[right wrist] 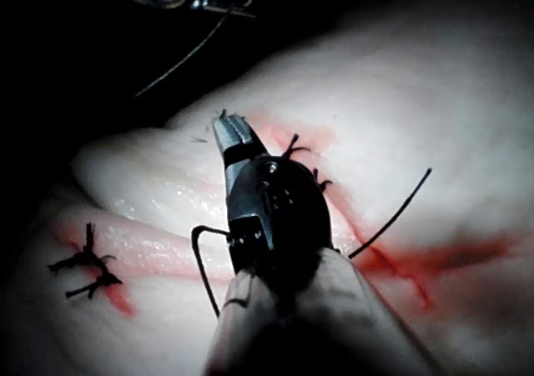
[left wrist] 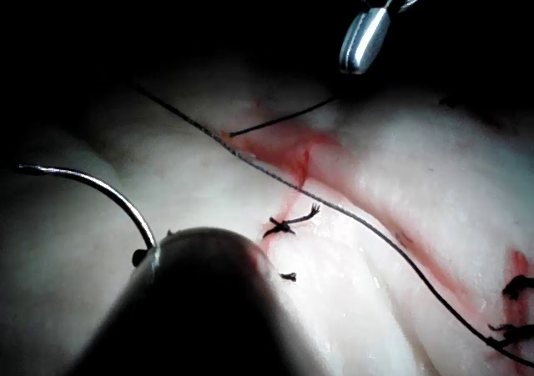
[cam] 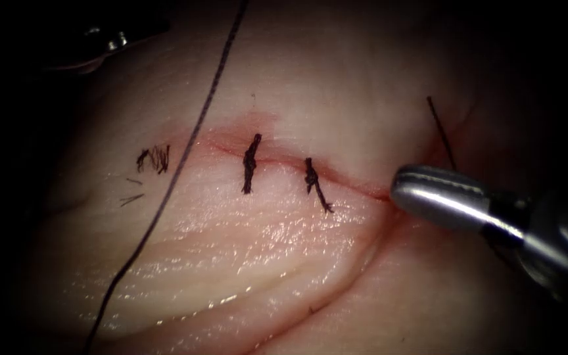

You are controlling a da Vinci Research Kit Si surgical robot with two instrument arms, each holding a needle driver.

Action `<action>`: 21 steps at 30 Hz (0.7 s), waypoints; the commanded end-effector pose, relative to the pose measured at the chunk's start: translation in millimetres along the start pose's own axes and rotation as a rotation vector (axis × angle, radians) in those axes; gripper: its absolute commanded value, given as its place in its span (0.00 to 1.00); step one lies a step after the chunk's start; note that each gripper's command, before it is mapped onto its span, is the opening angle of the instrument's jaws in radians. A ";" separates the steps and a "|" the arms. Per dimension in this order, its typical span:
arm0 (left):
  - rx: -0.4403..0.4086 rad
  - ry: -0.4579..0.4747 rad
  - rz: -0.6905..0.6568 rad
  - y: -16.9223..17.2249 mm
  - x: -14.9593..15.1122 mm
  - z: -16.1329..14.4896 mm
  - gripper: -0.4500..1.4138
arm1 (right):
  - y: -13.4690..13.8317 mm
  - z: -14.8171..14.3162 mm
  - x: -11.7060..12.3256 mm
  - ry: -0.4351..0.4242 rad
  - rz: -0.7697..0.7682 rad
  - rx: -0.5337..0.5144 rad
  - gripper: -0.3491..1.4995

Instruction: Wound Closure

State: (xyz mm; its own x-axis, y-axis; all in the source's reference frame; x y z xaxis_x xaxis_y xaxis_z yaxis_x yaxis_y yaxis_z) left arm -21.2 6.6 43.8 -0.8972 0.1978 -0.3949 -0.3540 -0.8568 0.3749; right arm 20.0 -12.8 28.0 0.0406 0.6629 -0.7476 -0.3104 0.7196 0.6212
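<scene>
Steel needle: held at one end by left tool, clear of tissue.
Right tool: jaws together, holding nothing, at cut's right end.
Thread: crosses left of two stitches.

The right tool has a rounded, polished silver tip with a fine seam along it, joined to a black wrist and a grey metal shaft behind. Seen from its own wrist, its black housing carries small holes and a round screw.

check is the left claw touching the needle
Touching: the left wrist view shows the left claw holding the curved needle at one end, the needle clear of the tissue.
</scene>
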 end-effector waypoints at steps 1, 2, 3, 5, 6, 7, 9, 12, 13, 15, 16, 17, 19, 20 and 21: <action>0.021 -0.013 0.018 0.7 1.2 0.9 0.00 | -1.7 1.7 0.6 0.010 0.007 0.010 0.05; 0.041 -0.027 0.035 1.2 2.0 1.1 0.00 | -2.2 2.0 0.8 0.015 0.007 0.011 0.13; 0.070 -0.046 0.052 2.1 3.0 1.3 0.00 | -2.8 2.4 1.1 0.026 0.007 0.009 0.19; 0.117 -0.080 0.073 3.5 4.3 1.9 0.00 | -3.4 2.8 1.4 0.040 0.007 0.007 0.25; 0.145 -0.099 0.086 4.5 5.1 2.3 0.00 | -3.6 3.1 1.5 0.047 0.014 0.005 0.29; 0.169 -0.116 0.096 5.2 5.7 2.6 0.00 | -3.7 3.2 1.6 0.052 0.026 0.003 0.30; 0.210 -0.140 0.125 6.9 6.7 3.1 0.00 | -3.6 3.3 1.6 0.056 0.034 -0.015 0.33; 0.243 -0.162 0.159 8.9 7.8 3.7 0.00 | -3.3 3.5 1.6 0.059 0.055 -0.051 0.36; 0.250 -0.167 0.168 9.4 7.9 3.8 0.00 | -3.1 3.6 1.6 0.066 0.063 -0.062 0.38; 0.269 -0.173 0.181 10.2 8.2 3.9 0.00 | -2.9 3.7 1.6 0.072 0.077 -0.072 0.40; 0.275 -0.174 0.183 10.4 8.2 3.9 0.00 | -2.9 3.7 1.7 0.072 0.084 -0.081 0.41; 0.279 -0.175 0.187 10.6 8.2 3.9 0.00 | -2.9 3.6 1.8 0.073 0.086 -0.088 0.43; 0.291 -0.173 0.180 10.9 8.1 3.7 0.00 | -2.5 3.5 2.0 0.085 0.093 -0.116 0.45; 0.297 -0.174 0.177 11.1 8.0 3.6 0.00 | -2.3 3.4 2.2 0.091 0.098 -0.133 0.45; 0.302 -0.173 0.180 11.2 7.9 3.5 0.00 | -2.0 3.3 2.3 0.098 0.102 -0.148 0.45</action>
State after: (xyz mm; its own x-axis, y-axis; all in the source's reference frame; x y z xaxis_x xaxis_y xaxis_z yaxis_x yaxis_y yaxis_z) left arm -32.5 -0.6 47.5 -0.9728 0.1513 -0.1752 -0.2305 -0.7033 0.6724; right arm 23.0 -11.9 25.6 -0.0961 0.7059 -0.7018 -0.4669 0.5907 0.6581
